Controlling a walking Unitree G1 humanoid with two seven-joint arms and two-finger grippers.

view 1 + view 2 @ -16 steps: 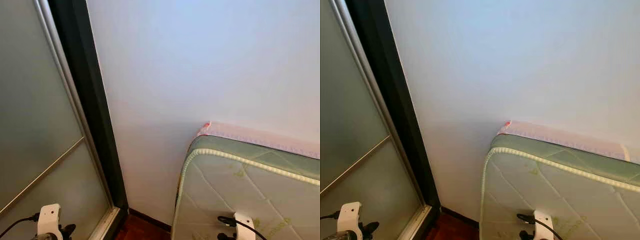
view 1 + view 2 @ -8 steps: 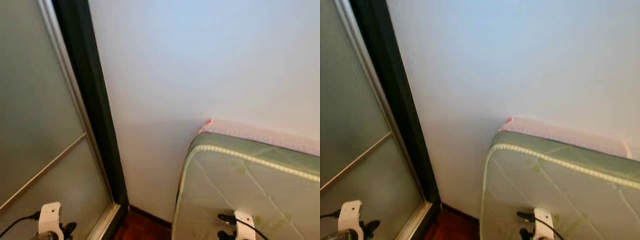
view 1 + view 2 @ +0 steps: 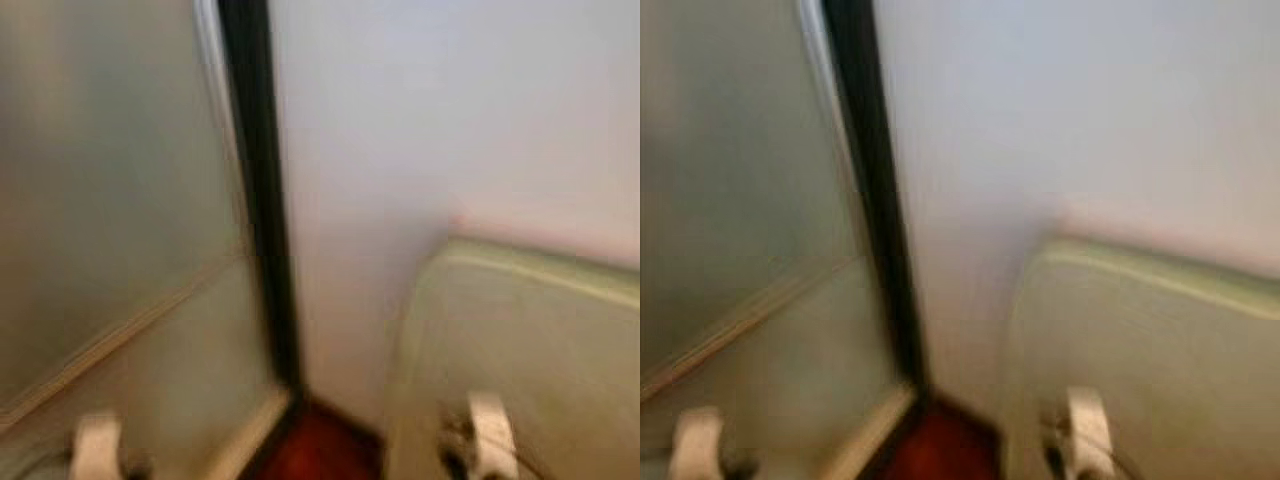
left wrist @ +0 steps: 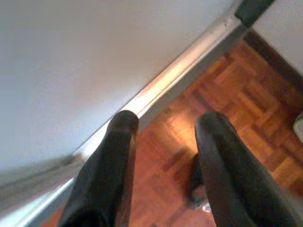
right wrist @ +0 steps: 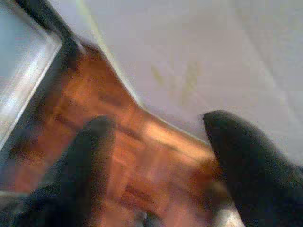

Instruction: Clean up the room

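The left gripper (image 4: 163, 127) and right gripper (image 5: 156, 132) both hang spread and empty above the parquet floor (image 4: 227, 94), a frosted sliding door (image 3: 110, 180) beside the left and a leaning mattress (image 3: 530, 330) beside the right. Nothing to tidy and no container is visible nearby. The blurred head views suggest movement, so clipping the mattress seems the likeliest mishap.

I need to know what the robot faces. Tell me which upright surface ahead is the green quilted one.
The mattress on the right, leaning on the white wall; the frosted sliding door is on the left.
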